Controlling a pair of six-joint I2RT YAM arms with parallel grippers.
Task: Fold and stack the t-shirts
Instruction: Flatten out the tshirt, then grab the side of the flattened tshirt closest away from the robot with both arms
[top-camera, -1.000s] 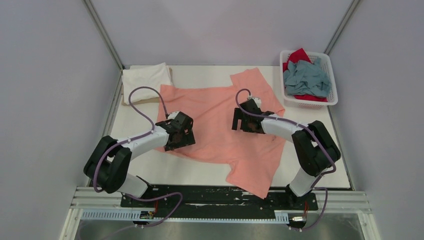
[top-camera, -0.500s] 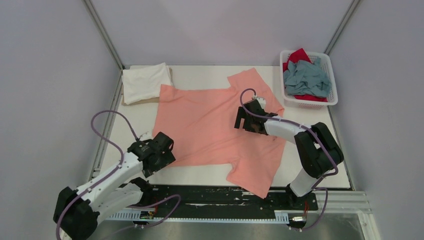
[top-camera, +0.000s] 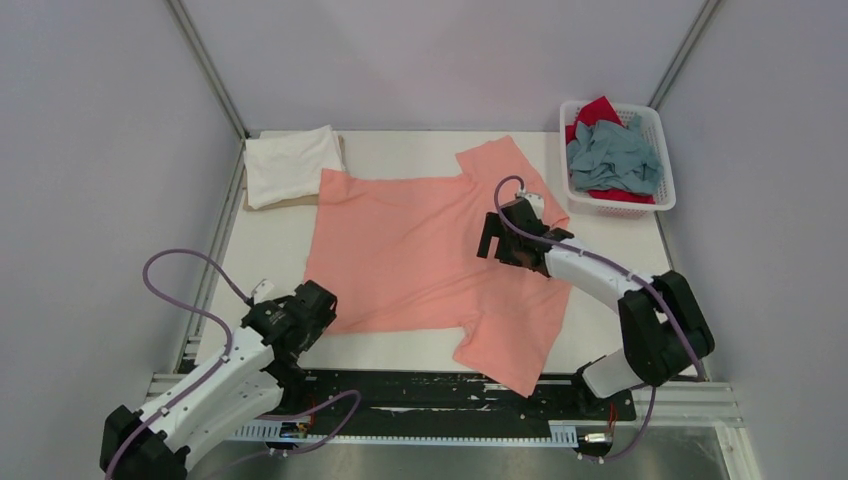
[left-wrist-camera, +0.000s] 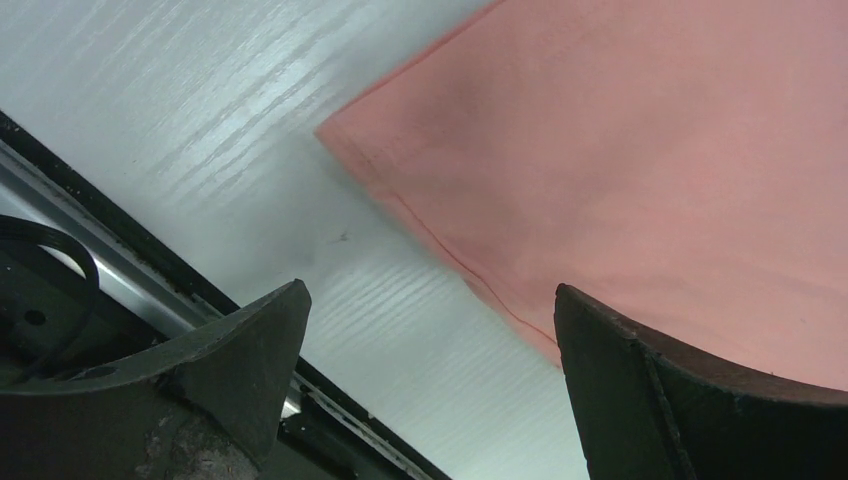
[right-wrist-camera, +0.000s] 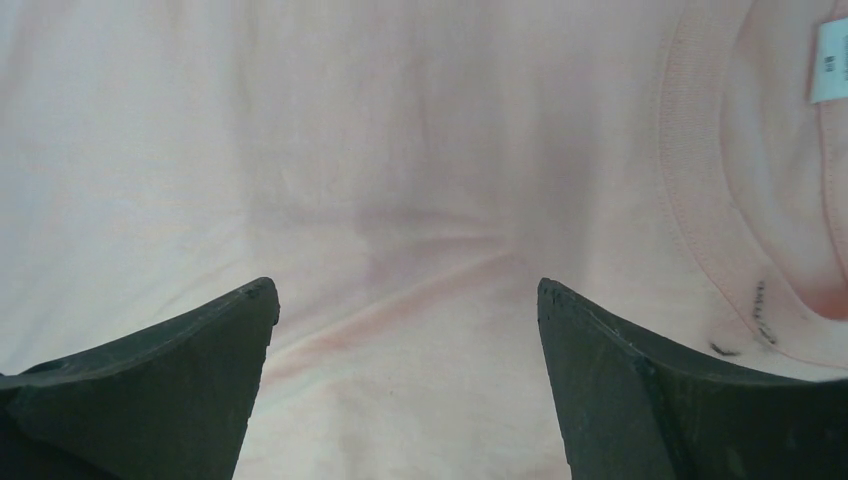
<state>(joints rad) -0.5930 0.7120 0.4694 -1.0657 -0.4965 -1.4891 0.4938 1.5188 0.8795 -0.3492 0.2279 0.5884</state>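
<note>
A salmon-pink t-shirt (top-camera: 420, 250) lies spread flat on the white table, its collar towards the right. My left gripper (top-camera: 312, 305) hovers open at the shirt's near-left hem corner (left-wrist-camera: 340, 135), with bare table between its fingers (left-wrist-camera: 430, 290). My right gripper (top-camera: 497, 240) is open over the shirt's chest, just left of the collar (right-wrist-camera: 700, 200), and holds nothing (right-wrist-camera: 405, 285). A folded white t-shirt (top-camera: 290, 160) rests at the back left. Crumpled grey-blue (top-camera: 612, 155) and red (top-camera: 598, 110) t-shirts fill the basket.
The white lattice basket (top-camera: 630, 208) stands at the back right, on the table. A thin tan board (top-camera: 285, 203) lies under the white shirt. Black rails (left-wrist-camera: 120, 280) run along the table's near edge, close to my left gripper.
My left arm has pulled back from the left side of the salmon shirt to its near-left corner. My right gripper has shifted slightly right and up. Both stayed open.
</note>
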